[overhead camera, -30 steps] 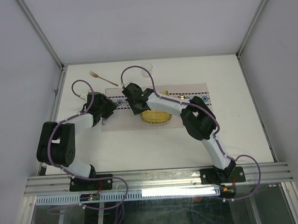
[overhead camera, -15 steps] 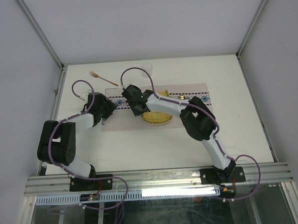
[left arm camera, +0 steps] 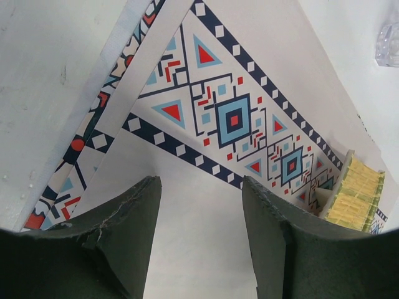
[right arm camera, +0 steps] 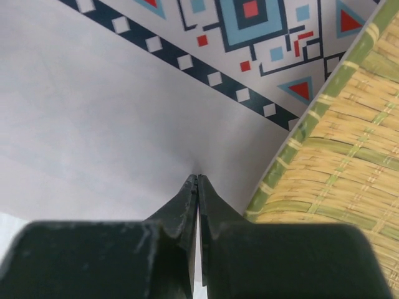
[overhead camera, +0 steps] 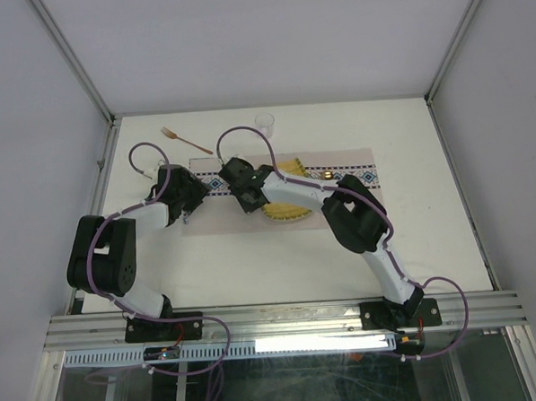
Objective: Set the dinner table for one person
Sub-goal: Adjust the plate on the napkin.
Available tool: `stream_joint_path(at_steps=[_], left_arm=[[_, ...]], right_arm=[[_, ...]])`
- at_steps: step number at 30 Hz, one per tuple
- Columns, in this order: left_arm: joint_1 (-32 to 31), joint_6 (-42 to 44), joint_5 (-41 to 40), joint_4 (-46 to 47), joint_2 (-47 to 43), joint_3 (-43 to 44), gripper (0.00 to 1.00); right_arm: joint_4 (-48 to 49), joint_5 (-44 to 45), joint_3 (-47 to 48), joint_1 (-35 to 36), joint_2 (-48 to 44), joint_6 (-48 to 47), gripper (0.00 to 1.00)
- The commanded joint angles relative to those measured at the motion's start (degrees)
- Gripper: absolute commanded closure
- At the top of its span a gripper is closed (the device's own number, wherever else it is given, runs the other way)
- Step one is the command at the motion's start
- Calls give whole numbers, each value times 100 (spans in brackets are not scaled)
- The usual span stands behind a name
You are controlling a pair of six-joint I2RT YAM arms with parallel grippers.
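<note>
Moved slightly nearer, the right gripper point(right arm camera: 197, 179) has its fingers shut, empty, tips beside the plate point(right arm camera: 336, 168), likely to nudge it; the left gripper point(left arm camera: 199, 187) hovers half-open over the placemat point(left arm camera: 234, 118), mid dinner table point(overhead camera: 414, 238)

The white bench point(overhead camera: 431, 228) carries a long patterned placemat point(overhead camera: 217, 217) across its middle. Beyond the mat's far edge lies a gold fork point(overhead camera: 186, 140), and a clear cup point(overhead camera: 264, 122) stands there.
</note>
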Motion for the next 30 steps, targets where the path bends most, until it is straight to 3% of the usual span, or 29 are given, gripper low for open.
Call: stream_joint_path(at_steps=[1,6,9,11,14,17,18,20,25,30], left_arm=[[-45,77,-141,94,-188,329,44],[-44,85,-141,29,-180,469,44],[-49,87,-115,12,-169,520,44],[-50,55,-52,23,-122,539,44],[-63,-5,70,98,-60,547,44],[-120,-13,74,161,-48,560,44],[-135,-13,67,163,-48,579,44],[-170,-12,54,162,1,623,44],[-290,-171,156,339,233,697,44],[-420,-274,248,487,527,802,44]], right_arm=[[-122,-114,699,299,-133,-237,98],[-74,-95,1293,509,-454,-321,98],[-225,389,1557,504,-720,-498,98],[-320,765,1475,393,-911,-678,93],[-468,661,1105,2,-1248,-672,85],[-101,909,315,-272,-1717,-802,61],[17,1036,73,-370,-1858,-840,59],[72,1058,-313,-641,-2032,-853,62],[208,934,-1041,-1233,-2222,-792,82],[230,1032,-1432,-1475,-2228,-859,85]])
